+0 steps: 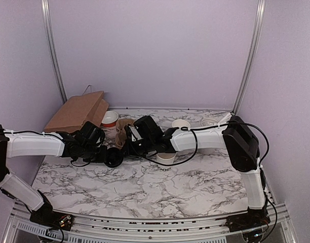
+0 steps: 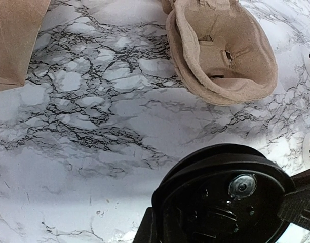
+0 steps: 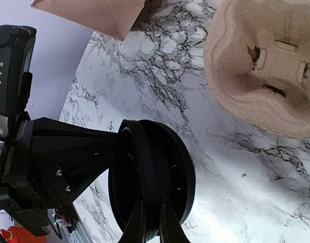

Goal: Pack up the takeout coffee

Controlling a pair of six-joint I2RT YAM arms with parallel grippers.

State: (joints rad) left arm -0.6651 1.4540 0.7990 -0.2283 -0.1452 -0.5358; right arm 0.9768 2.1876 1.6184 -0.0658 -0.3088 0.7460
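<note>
Top view: I'm holding the lid [image 1: 113, 159] w/ both hands, left of centre. L gripper [image 1: 107, 154] is on its left side, R gripper [image 1: 123, 150] on its right. The cup [image 1: 166, 158] is sitting upright & open on the marble, right of the lid, just below my R forearm in frame, so R is the nearer arm. Carrier [image 1: 125, 129] & bag [image 1: 76, 111] are lying behind, toward upper left.

L wrist view: the lid [image 2: 223, 197] is filling the lower right. My L fingers [image 2: 303, 198] are sitting narrow, clamping it. The carrier [image 2: 221, 55] is lying at upper right. A white lettered bit is showing at the right edge, prob. the cup.

R wrist view: the lid [image 3: 155, 177] is standing on edge, rim toward me. My R fingertips [image 3: 171, 230] are pinching that rim at bottom centre, nearly closed on it, w/ L gripper gripping from the frame's left. The cup isn't showing here.

My guess: the lid is needing to turn flat, then travel right, away from L.
</note>
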